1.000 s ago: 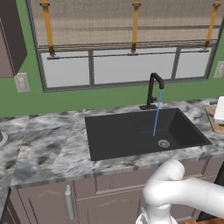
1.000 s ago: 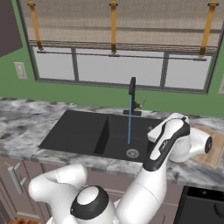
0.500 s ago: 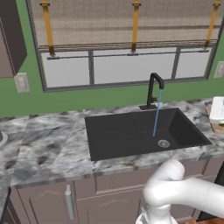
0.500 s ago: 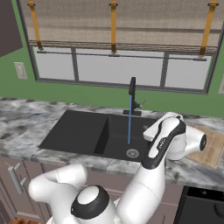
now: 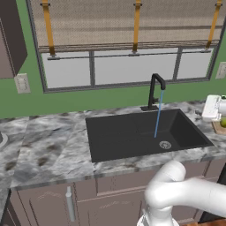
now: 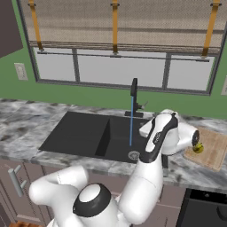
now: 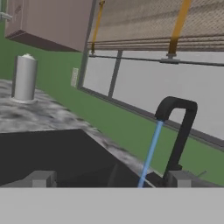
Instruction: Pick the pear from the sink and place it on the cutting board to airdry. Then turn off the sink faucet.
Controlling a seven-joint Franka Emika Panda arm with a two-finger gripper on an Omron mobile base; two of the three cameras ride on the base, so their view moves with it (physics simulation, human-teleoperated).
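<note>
The pear (image 6: 198, 147), small and yellow-green, lies on the tan cutting board (image 6: 213, 150) right of the sink (image 6: 84, 132); nothing holds it. A green sliver of the pear (image 5: 223, 122) shows at the frame's right edge. My gripper (image 7: 109, 179) is open and empty, its fingers (image 7: 41, 178) wide apart. It points at the black gooseneck sink faucet (image 7: 177, 131) from the right. My gripper (image 5: 207, 111) hovers over the counter by the sink's (image 5: 132, 134) right end. The faucet (image 5: 154, 90) pours a thin blue stream toward the drain (image 5: 164, 144).
Grey marbled counter (image 5: 48, 150) runs left of the sink. A silver canister (image 7: 24, 78) stands on the far counter under a wall cabinet (image 7: 52, 22). A window with a lowered blind (image 5: 132, 26) backs the faucet. My own arm (image 6: 159, 137) blocks part of the basin's right side.
My arm has swung left, away from the cutting board and toward the faucet. The hand has come further into the left base view's right edge. The pear stays on the board; water still runs.
</note>
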